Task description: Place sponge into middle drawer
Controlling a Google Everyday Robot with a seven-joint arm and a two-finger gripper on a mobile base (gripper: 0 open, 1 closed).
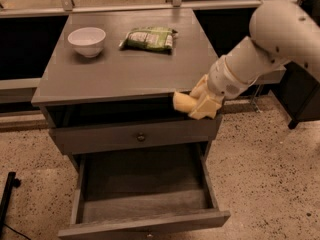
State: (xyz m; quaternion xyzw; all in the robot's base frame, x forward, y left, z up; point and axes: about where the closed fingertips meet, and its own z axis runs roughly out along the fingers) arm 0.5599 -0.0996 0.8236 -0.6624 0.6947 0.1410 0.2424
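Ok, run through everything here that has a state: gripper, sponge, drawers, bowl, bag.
gripper: shut on the sponge, at the table's front right edge.
sponge: held off the tabletop, not yet in a drawer.
middle drawer: pulled open, nothing inside.
knobbed drawer: closed.
bowl: upright on the tabletop.
snack bag: lying flat on the tabletop.
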